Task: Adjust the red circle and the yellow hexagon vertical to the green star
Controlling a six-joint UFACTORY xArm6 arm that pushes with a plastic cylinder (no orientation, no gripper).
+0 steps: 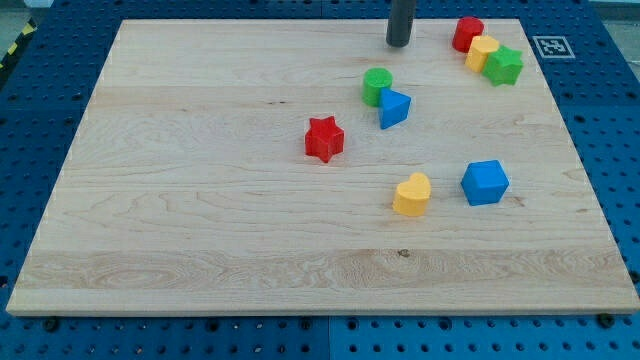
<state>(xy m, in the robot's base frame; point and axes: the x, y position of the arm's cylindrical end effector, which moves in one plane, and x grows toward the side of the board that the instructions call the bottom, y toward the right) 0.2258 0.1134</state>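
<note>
The red circle [467,33], the yellow hexagon [482,53] and the green star [504,66] lie touching in a diagonal row at the view's top right, red uppermost, green lowest and rightmost. My tip [399,43] is at the view's top, left of the red circle and apart from it, above the green circle [377,86]. It touches no block.
A blue triangle [394,108] touches the green circle's lower right. A red star [324,139] lies near the board's middle. A yellow heart [412,195] and a blue cube [485,183] lie lower right. The wooden board [200,200] ends near the three-block row.
</note>
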